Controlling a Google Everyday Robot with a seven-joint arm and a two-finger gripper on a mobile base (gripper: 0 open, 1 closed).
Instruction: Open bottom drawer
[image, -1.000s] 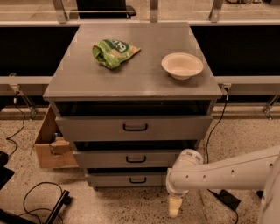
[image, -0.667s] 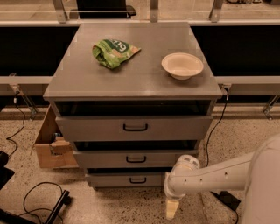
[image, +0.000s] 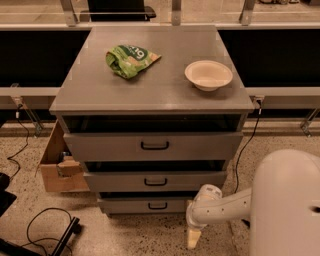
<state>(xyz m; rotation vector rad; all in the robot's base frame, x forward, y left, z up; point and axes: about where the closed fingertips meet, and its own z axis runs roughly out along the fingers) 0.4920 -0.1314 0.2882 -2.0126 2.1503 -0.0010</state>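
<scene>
The bottom drawer is the lowest of three grey fronts on the cabinet, with a small black bar handle. It stands out slightly less than the middle drawer above it. My gripper hangs pointing down at the floor, just in front of the drawer's right end and below the level of its front. It touches neither the handle nor the drawer. The white arm runs from it to the lower right.
The top drawer juts out furthest. A green snack bag and a white bowl lie on the cabinet top. An open cardboard box stands left of the cabinet. Black cables lie on the floor at the lower left.
The white arm body has come to fill the lower right corner. The gripper has moved down by the bottom drawer's right end, shifted slightly left. The drawers have not moved.
</scene>
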